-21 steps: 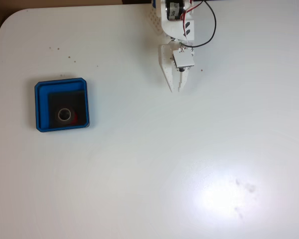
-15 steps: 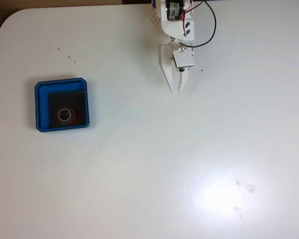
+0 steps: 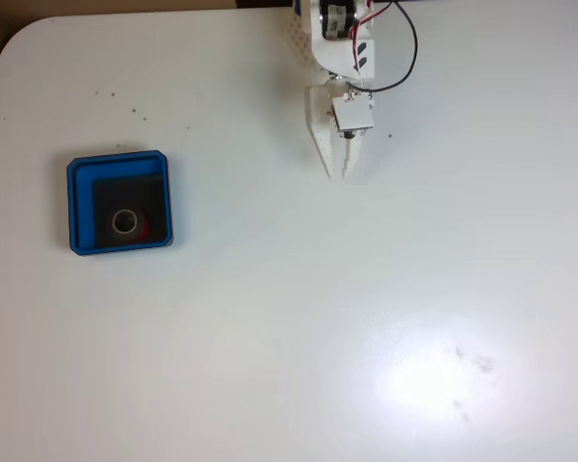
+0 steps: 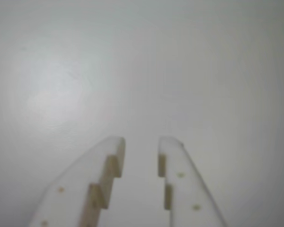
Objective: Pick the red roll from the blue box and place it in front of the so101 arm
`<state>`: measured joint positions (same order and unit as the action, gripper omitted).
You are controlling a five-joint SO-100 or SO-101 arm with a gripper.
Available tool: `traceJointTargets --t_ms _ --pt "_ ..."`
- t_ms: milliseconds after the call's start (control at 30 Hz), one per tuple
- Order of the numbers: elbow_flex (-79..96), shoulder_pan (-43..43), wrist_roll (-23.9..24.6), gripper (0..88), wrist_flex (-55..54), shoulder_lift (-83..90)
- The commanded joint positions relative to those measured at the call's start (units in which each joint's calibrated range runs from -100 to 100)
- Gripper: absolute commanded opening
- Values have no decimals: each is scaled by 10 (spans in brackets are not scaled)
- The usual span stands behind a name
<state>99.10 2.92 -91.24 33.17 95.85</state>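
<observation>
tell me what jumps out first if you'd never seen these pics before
The bright blue box stands out against the bare white table, sitting at the left of the fixed view with a small red roll lying on its black floor. At the top centre, the white robot arm points its gripper down over the table, well away from the box. In the wrist view the gripper has a slight gap between its fingers, with nothing held.

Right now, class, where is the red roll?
In the fixed view, the red roll sits inside the blue box at the table's left, far from the gripper.
</observation>
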Motion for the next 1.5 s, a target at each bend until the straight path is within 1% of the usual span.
traceJointTargets --t_ms 0,133,500,733,900,1033,1200,1267,1400,1467 --pt "6 48 0 10 -7 28" --pt "6 131 0 10 -7 28" --pt "6 418 -1 10 -7 27" --pt "5 523 -1 10 -7 27" --pt "5 614 -2 10 -7 27" --pt "-4 630 -2 10 -9 26" --pt "-97 624 -2 10 -9 -14" --pt "-162 601 -2 10 -8 -79" --pt "-302 537 -2 10 -8 -270" --pt "-370 520 1 10 -8 -351"
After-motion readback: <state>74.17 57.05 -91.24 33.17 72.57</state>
